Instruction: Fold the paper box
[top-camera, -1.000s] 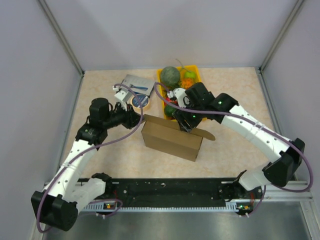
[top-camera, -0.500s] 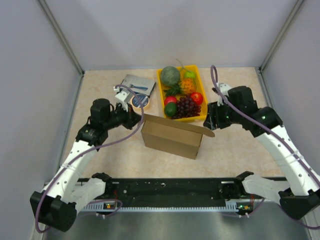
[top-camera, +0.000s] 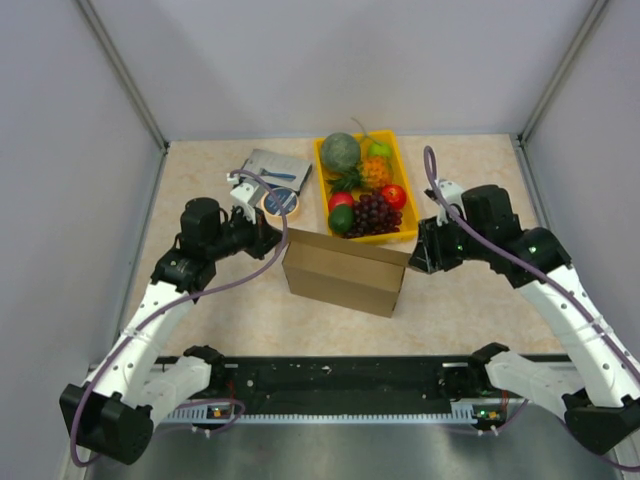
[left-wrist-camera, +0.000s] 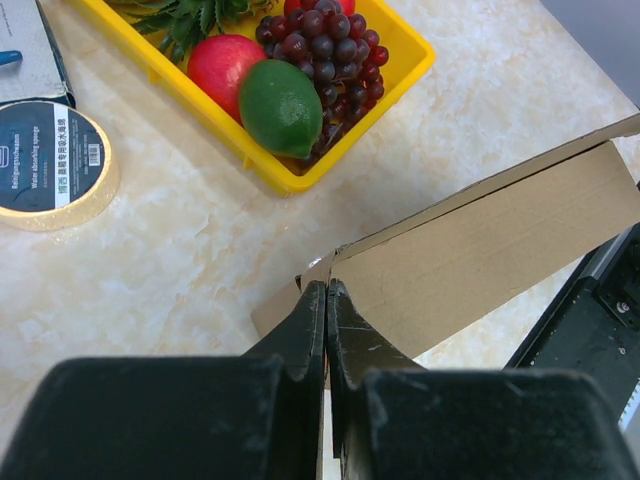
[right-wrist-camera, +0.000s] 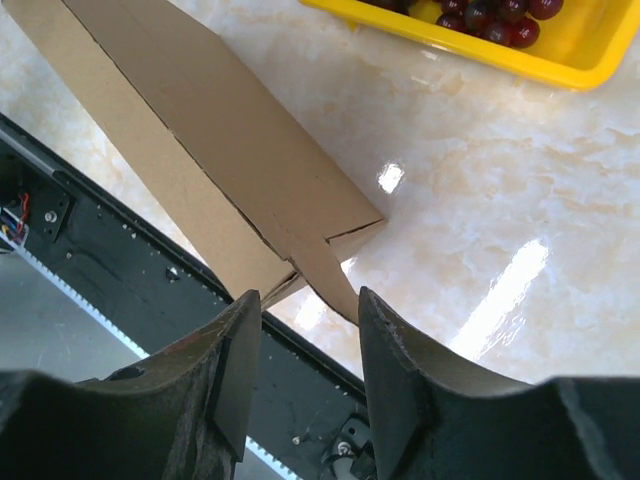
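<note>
The paper box (top-camera: 345, 272) is brown cardboard and stands mid-table as a low upright shell, long side toward the arms. My left gripper (top-camera: 274, 240) is at its left end. In the left wrist view the left gripper (left-wrist-camera: 327, 292) is shut, its tips pinching the box (left-wrist-camera: 480, 240) at its upper left corner. My right gripper (top-camera: 416, 258) sits at the box's right end. It is open in the right wrist view (right-wrist-camera: 305, 300), with a pointed cardboard tab (right-wrist-camera: 335, 280) of the box (right-wrist-camera: 200, 130) reaching between its fingers, touching neither.
A yellow fruit tray (top-camera: 408, 200) stands just behind the box, holding grapes, an apple, a lime and a melon. A roll of tape (top-camera: 281, 203) and a blue-grey packet (top-camera: 275, 165) lie behind the left gripper. Side walls enclose the table.
My right arm swung from above the box out to its right end. The right-end flap that stuck out now lies closer to the box. My left gripper closed on the left corner.
</note>
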